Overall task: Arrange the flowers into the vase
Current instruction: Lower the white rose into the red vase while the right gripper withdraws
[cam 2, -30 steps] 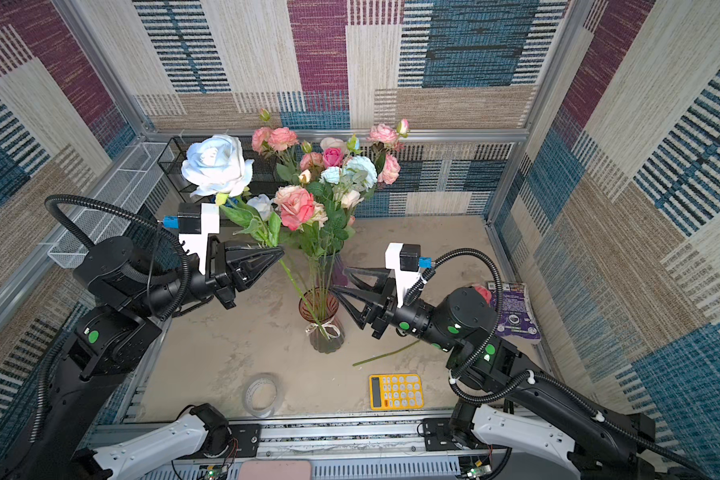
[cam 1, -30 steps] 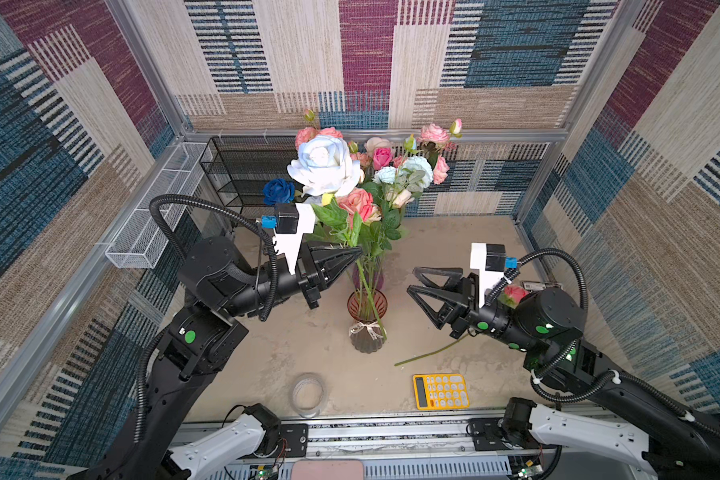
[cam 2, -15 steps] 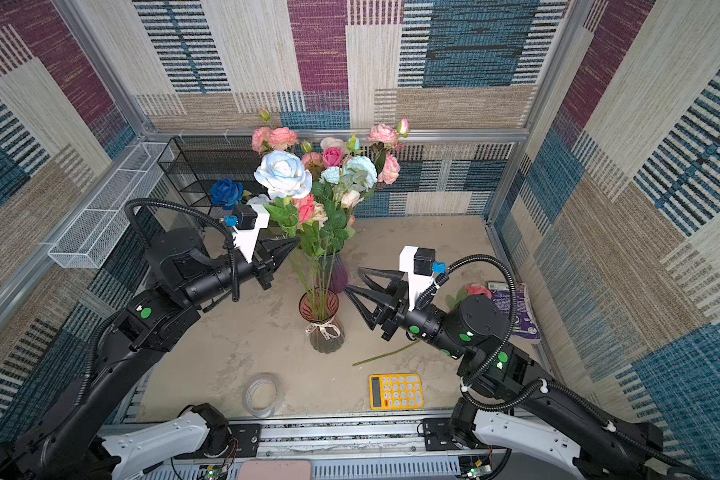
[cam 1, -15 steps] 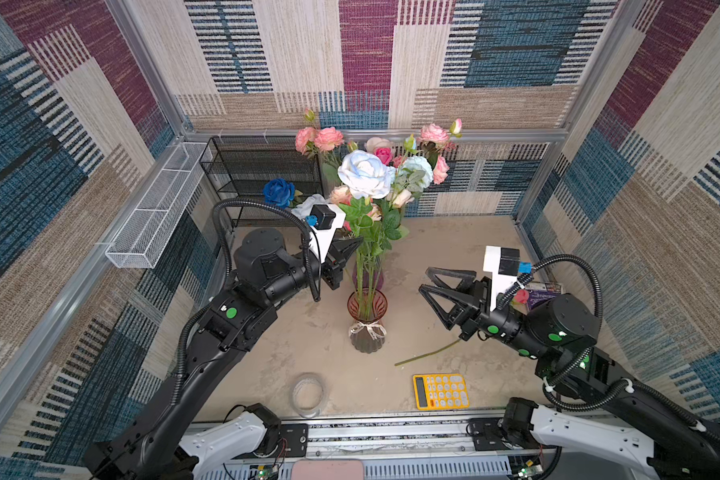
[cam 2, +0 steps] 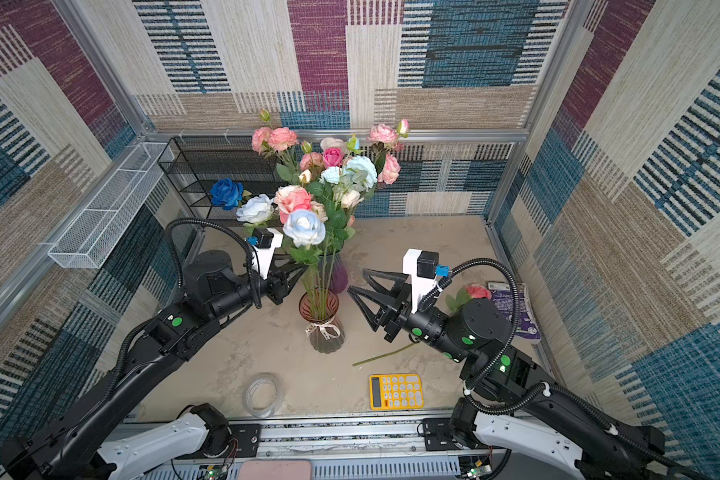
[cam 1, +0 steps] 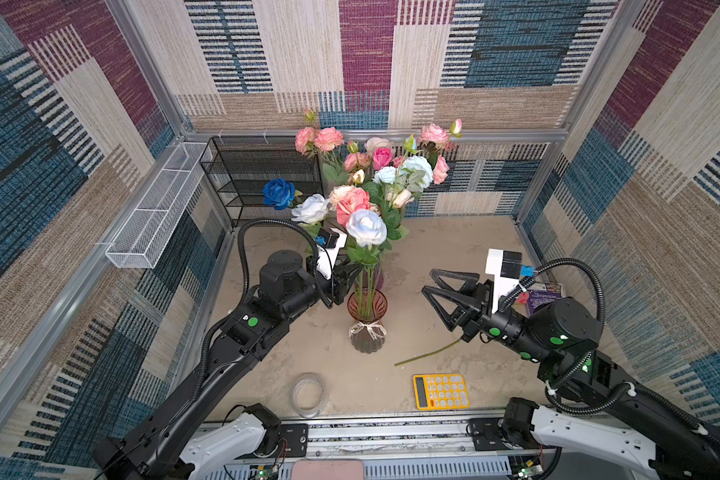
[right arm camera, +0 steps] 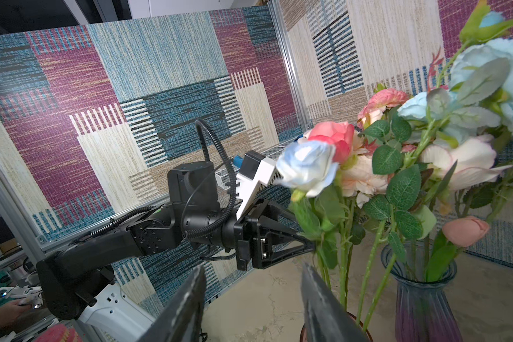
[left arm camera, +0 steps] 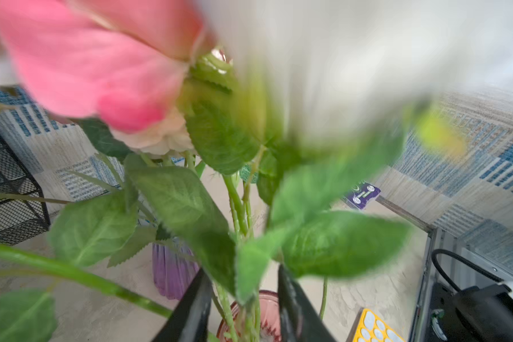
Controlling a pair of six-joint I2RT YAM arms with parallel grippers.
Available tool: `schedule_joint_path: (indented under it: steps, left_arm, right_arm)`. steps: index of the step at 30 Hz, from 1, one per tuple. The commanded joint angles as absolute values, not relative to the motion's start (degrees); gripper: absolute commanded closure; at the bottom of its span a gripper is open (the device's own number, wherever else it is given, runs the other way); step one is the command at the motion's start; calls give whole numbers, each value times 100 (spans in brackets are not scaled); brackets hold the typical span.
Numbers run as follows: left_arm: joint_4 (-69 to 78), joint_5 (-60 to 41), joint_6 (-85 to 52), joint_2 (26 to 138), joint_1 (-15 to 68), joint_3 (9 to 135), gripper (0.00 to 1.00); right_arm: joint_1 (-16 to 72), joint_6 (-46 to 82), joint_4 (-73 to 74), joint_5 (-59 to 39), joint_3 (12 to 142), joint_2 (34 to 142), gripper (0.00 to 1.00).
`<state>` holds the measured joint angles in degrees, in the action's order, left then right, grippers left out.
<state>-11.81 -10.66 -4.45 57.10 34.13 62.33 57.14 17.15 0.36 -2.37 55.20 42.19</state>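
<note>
The flowers [cam 1: 352,203] stand bunched in a reddish glass vase [cam 1: 366,345] at the middle of the desk [cam 1: 433,241]. More fill a purple vase [right arm camera: 421,302] just behind it (one pink rose [cam 2: 476,291] lies flat at the desk's right side). The left gripper [left arm camera: 242,271] has its jaws parted around the stems [left arm camera: 237,210] above the reddish rim. The right gripper [cam 1: 427,280] hovers nearby, jaws spread wide, holding nothing.

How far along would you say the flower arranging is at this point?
Done: several roses stand in the pink vase, more in the purple vase behind. In hand: the left gripper is open around stems above the pink vase. Left: one flower lies on the table by the open, empty right gripper.
</note>
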Motion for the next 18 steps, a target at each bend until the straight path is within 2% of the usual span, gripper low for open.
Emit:
schedule_joint_path:
  steps: [1, 8, 10, 14, 16, 18]
  left_arm:
    - [-980, -914, -700, 5456, 3406, 6188, 47]
    - [-970, -682, -1113, 4552, 3409, 6056, 38]
    - [-971, -590, -1248, 4314, 3407, 5982, 35]
    - [-1054, -302, -1634, 3902, 3410, 5681, 28]
    - [-1097, -241, -1793, 3749, 3409, 5495, 25]
    - [-1171, -156, -1936, 3608, 3410, 5344, 23]
  right_arm:
    - [5722, 1779, 60, -94, 5487, 4198, 46]
    - [5719, 2044, -230, 316, 5281, 4124, 43]
    - [5719, 2266, -426, 712, 5163, 4109, 43]
    - [5647, 3210, -1594, 2233, 5134, 4445, 40]
    - [5307, 3707, -2091, 2345, 5146, 4710, 40]
    - [4687, 4083, -2337, 1961, 5044, 4903, 40]
